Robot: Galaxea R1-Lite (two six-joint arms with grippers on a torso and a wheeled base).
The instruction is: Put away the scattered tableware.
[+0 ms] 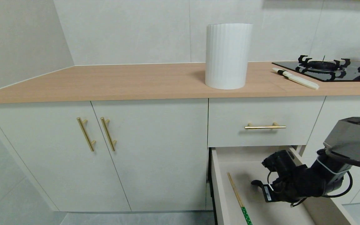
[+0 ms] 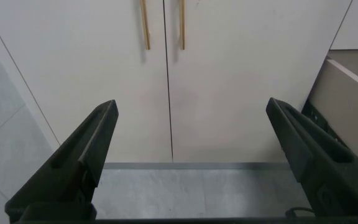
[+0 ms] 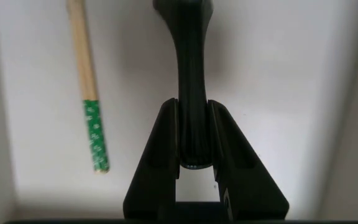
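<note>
No readable text, no numbers, no signs

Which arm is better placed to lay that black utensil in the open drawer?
Right: the right gripper holds the black utensil over the drawer; the left gripper, open, faces the cupboard doors.

One white ribbed canister, one knife, one pair of chopsticks, one black utensil, three gold handles.

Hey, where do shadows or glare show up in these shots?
Head view: the white ribbed canister throws a soft shadow left across the countertop; the glass cooktop mirrors its burner grates. Right wrist view: the black utensil in the right gripper shades the drawer floor faintly.
</note>
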